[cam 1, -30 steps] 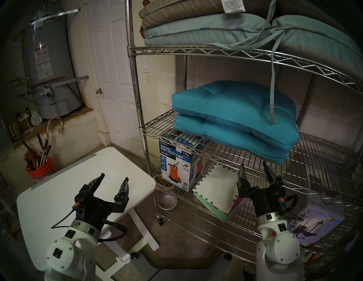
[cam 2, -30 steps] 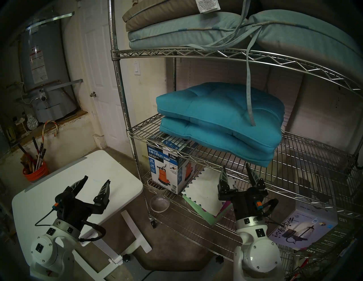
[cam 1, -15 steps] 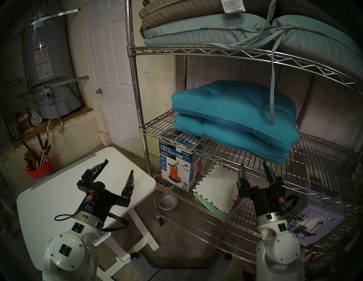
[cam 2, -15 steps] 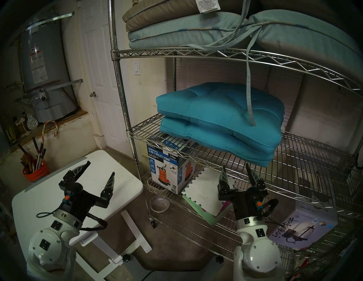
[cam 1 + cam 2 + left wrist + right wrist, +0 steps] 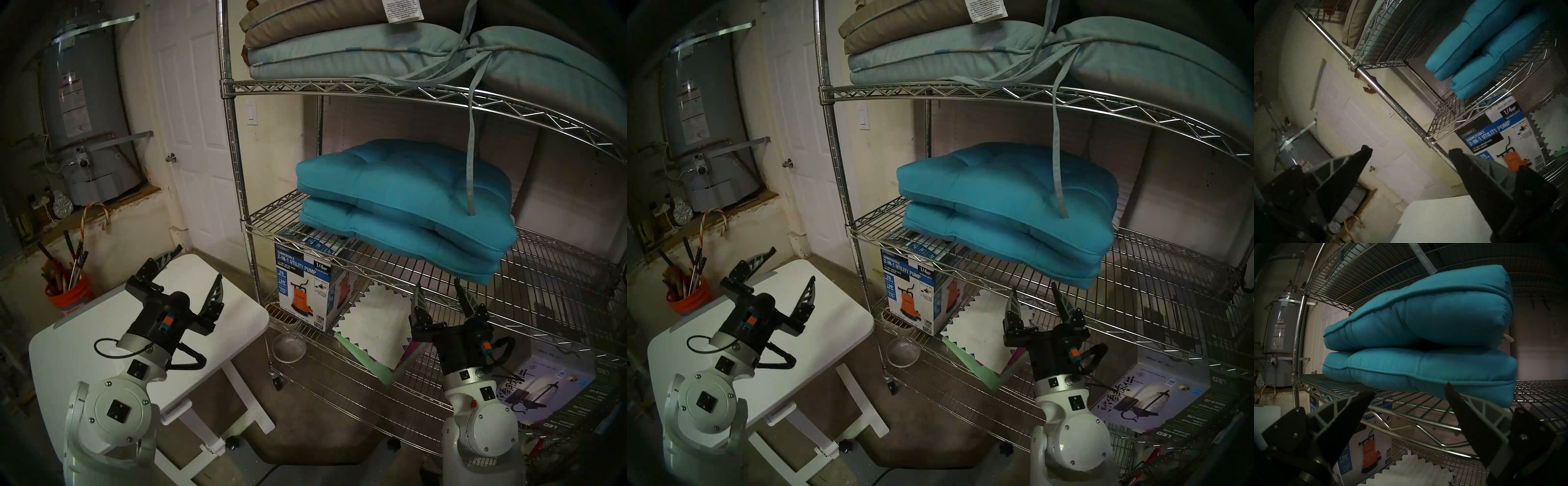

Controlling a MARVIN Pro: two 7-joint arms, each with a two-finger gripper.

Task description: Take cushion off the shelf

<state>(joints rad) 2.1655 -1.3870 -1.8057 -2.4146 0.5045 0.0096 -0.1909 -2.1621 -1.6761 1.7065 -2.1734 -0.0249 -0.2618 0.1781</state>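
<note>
Teal cushions, an upper cushion (image 5: 400,176) stacked on a lower cushion (image 5: 407,244), lie on the middle tier of the chrome wire shelf (image 5: 339,86). Just below their front corner the right claw (image 5: 439,293) points up, spread wide and empty. Well apart, the left claw (image 5: 196,266) hangs above the white worktop (image 5: 84,342), also wide open and holding nothing. A pump box (image 5: 305,288) stands on the tier beneath.

Left gripper (image 5: 198,268) rose and apparently rolled above white table (image 5: 84,342)

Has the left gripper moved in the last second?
Yes. The left gripper has moved up and away across the white table, toward its far edge.
</note>
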